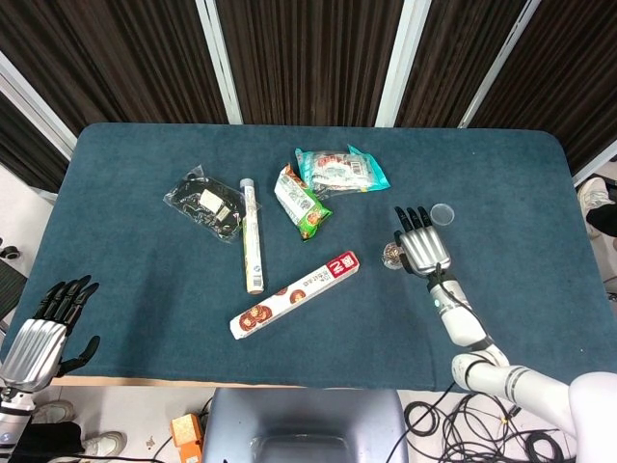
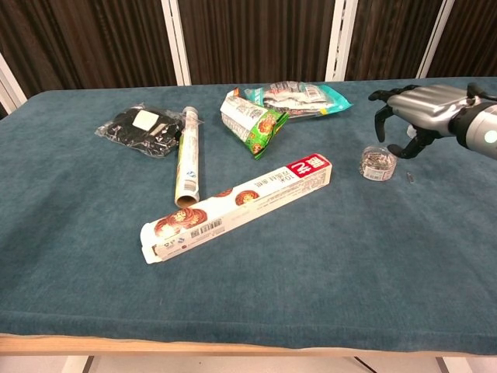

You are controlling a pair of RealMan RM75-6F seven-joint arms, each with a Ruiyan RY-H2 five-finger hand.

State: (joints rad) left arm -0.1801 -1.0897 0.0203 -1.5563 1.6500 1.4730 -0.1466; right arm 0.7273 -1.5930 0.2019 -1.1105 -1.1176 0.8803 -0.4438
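Observation:
My right hand (image 1: 421,246) hovers just above and to the right of a small clear round tub (image 1: 391,255) of tiny metal bits. In the chest view the hand (image 2: 415,116) arches over the tub (image 2: 377,163), fingers spread and curved downward, holding nothing. A clear lid (image 1: 442,213) lies on the cloth just beyond the fingertips. My left hand (image 1: 43,333) hangs off the table's near left corner, fingers apart and empty; the chest view does not show it.
A long biscuit box (image 1: 295,294) lies diagonally mid-table, left of the tub. A slim tube (image 1: 251,234), a black packet (image 1: 204,202), a green snack bag (image 1: 302,202) and a teal packet (image 1: 340,170) lie further back. One small loose clip (image 2: 410,178) sits right of the tub.

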